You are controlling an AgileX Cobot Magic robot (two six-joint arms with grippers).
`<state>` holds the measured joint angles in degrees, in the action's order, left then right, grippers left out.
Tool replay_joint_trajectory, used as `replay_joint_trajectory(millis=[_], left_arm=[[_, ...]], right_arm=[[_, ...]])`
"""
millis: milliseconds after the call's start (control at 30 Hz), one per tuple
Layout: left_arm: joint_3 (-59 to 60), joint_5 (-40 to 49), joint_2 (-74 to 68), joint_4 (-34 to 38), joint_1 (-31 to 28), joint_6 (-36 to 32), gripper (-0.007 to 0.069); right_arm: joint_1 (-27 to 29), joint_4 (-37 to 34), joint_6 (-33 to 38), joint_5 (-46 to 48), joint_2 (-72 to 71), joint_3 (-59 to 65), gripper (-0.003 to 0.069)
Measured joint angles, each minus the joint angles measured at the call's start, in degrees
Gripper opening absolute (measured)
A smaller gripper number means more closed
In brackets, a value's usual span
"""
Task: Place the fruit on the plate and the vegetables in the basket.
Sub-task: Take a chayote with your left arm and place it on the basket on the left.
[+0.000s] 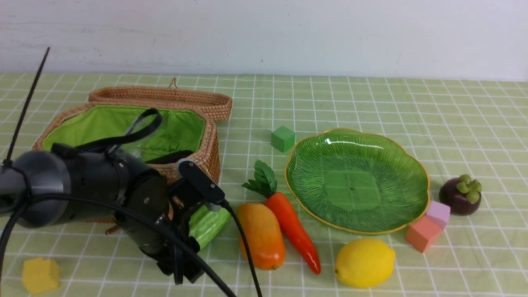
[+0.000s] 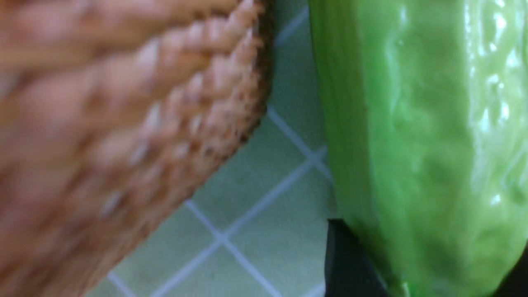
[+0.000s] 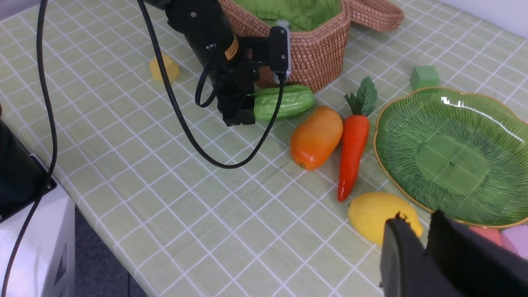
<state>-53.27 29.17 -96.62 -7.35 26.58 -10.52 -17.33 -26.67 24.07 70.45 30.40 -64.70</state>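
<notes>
Bitter gourd (image 1: 209, 223) beside basket (image 1: 208, 154), left pincer (image 3: 241, 108) seemingly clamped around it (fingertips mostly hidden), right pincer (image 3: 416, 243) narrowly parted, empty.

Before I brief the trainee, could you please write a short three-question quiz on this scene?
1. True or false: the green plate holds a fruit.
2. Which vegetable is the left pincer at: A carrot, B bitter gourd, C eggplant?
3. Which fruit lies between bitter gourd and carrot?

Key: 1 false, nothing lies on it. 2 B. 3 the mango.
</notes>
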Motion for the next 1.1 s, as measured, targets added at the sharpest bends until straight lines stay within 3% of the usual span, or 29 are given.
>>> replay_joint_trajectory(millis=[133, 333, 567, 800, 1100], left_arm=[[0.0, 3.6, 4.5, 2.8, 0.0, -1.5, 0.0358], [0.0, 10.6, 11.4, 13.4, 0.0, -13.0, 0.0358], [-0.2, 11.0, 20.0, 20.0, 0.0, -17.8, 0.0358], [-5.3, 1.9, 24.7, 13.0, -1.7, -17.6, 0.0358], [-12.0, -2.9, 16.1, 0.8, -14.4, -15.8, 0.0358]], right_arm=[[0.0, 0.0, 0.0, 0.0, 0.0, 0.0, 0.0110], [0.0, 0.0, 0.0, -0.4, 0.0, 0.0, 0.0113], [0.0, 0.0, 0.0, -7.5, 0.0, 0.0, 0.0117], [0.0, 0.0, 0.0, -17.1, 0.0, 0.0, 0.0119], [0.0, -0.1, -0.1, -19.6, 0.0, 0.0, 0.0125]])
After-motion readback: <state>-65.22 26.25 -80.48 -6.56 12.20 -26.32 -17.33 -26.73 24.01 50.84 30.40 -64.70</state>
